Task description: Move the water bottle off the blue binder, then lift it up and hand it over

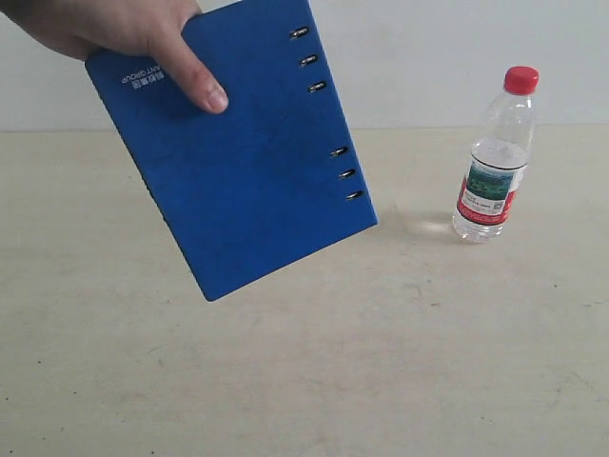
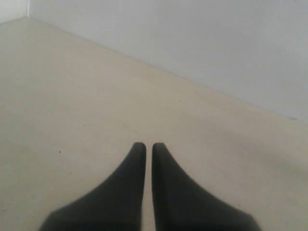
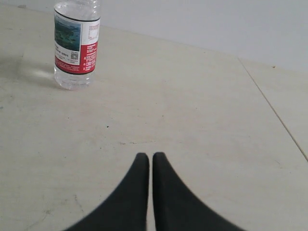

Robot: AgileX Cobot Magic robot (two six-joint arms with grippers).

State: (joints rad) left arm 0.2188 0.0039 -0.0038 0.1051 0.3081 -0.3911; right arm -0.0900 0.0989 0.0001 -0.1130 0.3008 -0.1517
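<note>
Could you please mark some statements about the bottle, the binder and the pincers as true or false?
1. The small clear plastic water bottle with a red cap stands upright on the pale table. True.
2. The bottle rests on the flat dark-blue binder. False: it stands on the table, apart from the binder.
3. A person's hand holds the binder. True.
4. The right pincer grips the bottle. False: it is shut, empty, away from the bottle.
</note>
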